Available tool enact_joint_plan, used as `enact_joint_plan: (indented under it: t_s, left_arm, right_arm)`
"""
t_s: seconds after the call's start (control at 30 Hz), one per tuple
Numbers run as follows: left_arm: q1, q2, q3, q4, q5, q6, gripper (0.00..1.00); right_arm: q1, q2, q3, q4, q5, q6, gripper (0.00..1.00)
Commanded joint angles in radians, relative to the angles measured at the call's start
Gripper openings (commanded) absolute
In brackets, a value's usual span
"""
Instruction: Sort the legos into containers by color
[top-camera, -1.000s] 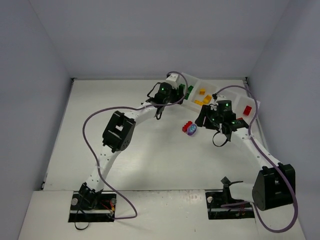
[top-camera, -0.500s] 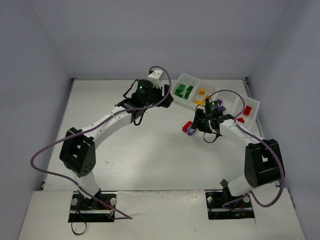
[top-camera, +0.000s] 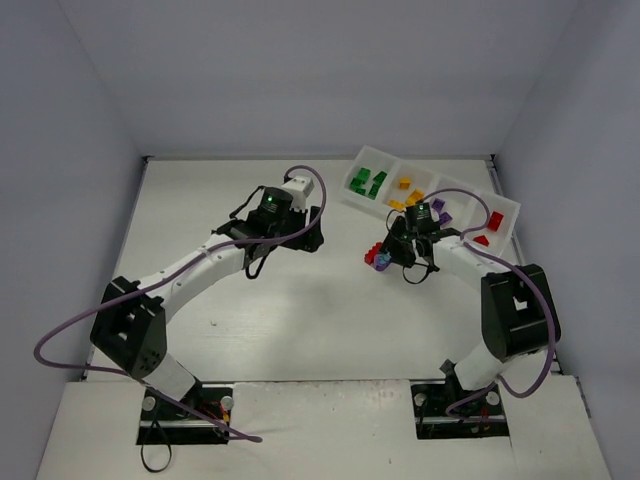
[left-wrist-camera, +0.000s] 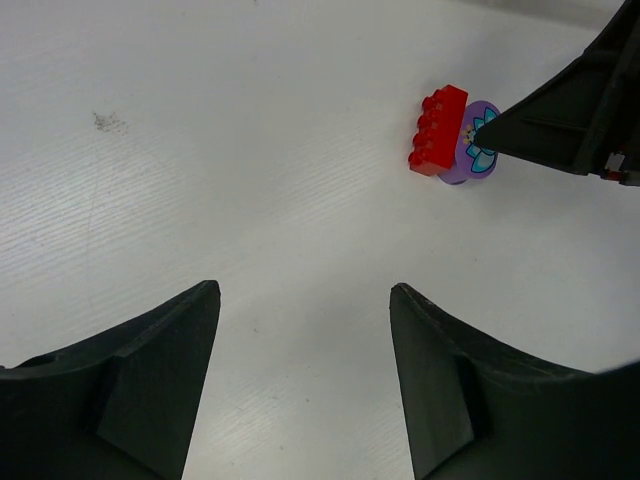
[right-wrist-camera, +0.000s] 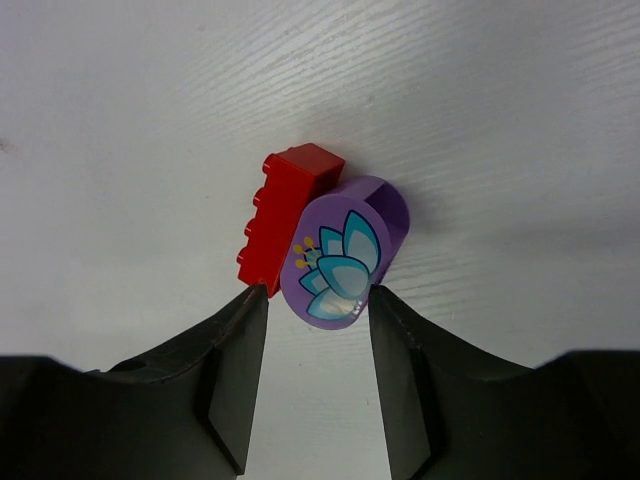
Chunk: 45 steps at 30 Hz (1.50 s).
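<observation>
A tray (top-camera: 455, 182) of four compartments (top-camera: 371, 160) in a row sits at the far right of the table (top-camera: 280, 310), with loose bricks (top-camera: 366, 182) lying in every compartment. On the table in front of the tray's left half, a rectangular brick (right-wrist-camera: 285, 205) and a rounded piece (right-wrist-camera: 345, 250) lie touching, the brick toward the tray's left end. The right gripper (right-wrist-camera: 313, 300) straddles one end of the rounded piece, fingers parted. The left gripper (left-wrist-camera: 300, 300) hangs left of the tray, fingers parted, well apart from the pair.

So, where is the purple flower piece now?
The purple flower piece lies on the table, right of centre in the top view, against the red brick, just inside the open right gripper.
</observation>
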Motion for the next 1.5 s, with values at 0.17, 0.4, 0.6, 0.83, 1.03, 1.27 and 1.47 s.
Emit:
enact_joint_plan:
  t_s: [0.17,0.4,0.6,0.83,1.03,1.27,1.47]
  left_arm:
    - [0.008,-0.078,0.013,-0.007,-0.002,-0.01,0.63]
    - [0.009,-0.099,-0.005,-0.033,-0.017,0.003,0.62]
    - [0.017,-0.127,-0.034,-0.033,0.004,0.054,0.63]
    - [0.023,-0.164,-0.068,-0.028,0.105,0.238,0.63]
    - [0.026,-0.138,-0.102,-0.022,0.248,0.505,0.63]
    - [0.031,0.003,-0.006,-0.061,0.367,0.735,0.65]
    - [0.034,0.175,0.162,-0.151,0.493,0.874,0.65]
  right_arm:
    - [-0.007,0.049,0.018,0.066,0.028,0.041,0.44]
    - [0.013,0.133,0.073,0.075,-0.024,-0.11,0.34]
    - [0.07,0.167,0.101,0.081,-0.126,-0.277,0.26]
    - [0.159,0.156,0.116,0.078,-0.248,-0.397,0.2]
    - [0.177,0.118,0.164,0.026,-0.268,-0.451,0.31]
    - [0.16,0.054,0.218,-0.042,-0.269,-0.506,0.52]
    - [0.085,-0.023,0.175,-0.08,-0.203,-0.491,0.52]
